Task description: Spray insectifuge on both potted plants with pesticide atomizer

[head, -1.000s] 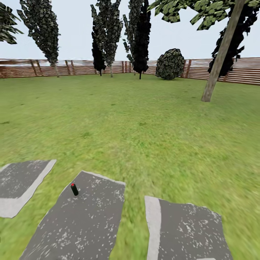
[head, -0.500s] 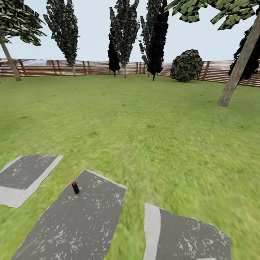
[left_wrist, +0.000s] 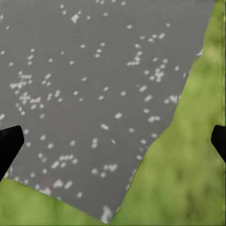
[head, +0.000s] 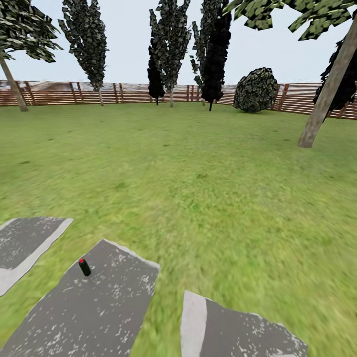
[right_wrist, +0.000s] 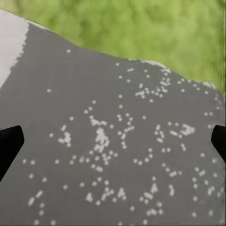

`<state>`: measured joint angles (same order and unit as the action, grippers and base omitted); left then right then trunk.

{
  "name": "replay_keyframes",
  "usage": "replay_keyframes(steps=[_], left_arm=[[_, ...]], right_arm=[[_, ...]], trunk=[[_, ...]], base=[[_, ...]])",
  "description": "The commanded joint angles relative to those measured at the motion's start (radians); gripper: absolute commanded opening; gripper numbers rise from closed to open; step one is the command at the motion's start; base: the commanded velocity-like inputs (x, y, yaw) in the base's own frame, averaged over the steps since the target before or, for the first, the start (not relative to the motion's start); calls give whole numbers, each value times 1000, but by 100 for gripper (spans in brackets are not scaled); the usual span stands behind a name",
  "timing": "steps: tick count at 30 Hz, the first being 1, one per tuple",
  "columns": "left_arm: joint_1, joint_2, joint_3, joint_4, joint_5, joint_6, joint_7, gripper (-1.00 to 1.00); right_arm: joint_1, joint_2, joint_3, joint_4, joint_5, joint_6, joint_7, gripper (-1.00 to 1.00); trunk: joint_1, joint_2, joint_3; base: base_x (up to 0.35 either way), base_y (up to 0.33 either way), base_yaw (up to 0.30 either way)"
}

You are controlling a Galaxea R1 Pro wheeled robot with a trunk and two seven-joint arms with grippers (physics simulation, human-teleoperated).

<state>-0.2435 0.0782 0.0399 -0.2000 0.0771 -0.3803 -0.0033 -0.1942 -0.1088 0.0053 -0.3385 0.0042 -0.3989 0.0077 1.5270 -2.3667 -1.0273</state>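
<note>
Head view has the pesticide atomizer (head: 85, 267) upright near the far edge of a grey paving slab (head: 89, 307), open lawn (head: 198, 173) stretching to the fence (head: 99, 93). Wrist views: left hand (left_wrist: 113, 146) and right hand (right_wrist: 113, 146) spread wide, holding nothing, over speckled slab edges
</note>
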Motion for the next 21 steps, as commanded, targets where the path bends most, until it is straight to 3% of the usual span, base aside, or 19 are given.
replay_keyframes(steps=[1,13,21], left_arm=[[0,0,0,1,7,-3,-1,100],[0,0,0,1,7,-3,-1,100],[0,0,0,1,7,-3,-1,100]], right_arm=[[-1,0,1,1,0,-3,0,100],[-1,0,-1,0,-1,-3,2,100],[-1,0,-1,0,-1,-3,3,100]], trunk=[[0,0,-1],[0,0,-1],[0,0,-1]], base=[[205,-275,0],[205,-274,2],[205,-271,206]])
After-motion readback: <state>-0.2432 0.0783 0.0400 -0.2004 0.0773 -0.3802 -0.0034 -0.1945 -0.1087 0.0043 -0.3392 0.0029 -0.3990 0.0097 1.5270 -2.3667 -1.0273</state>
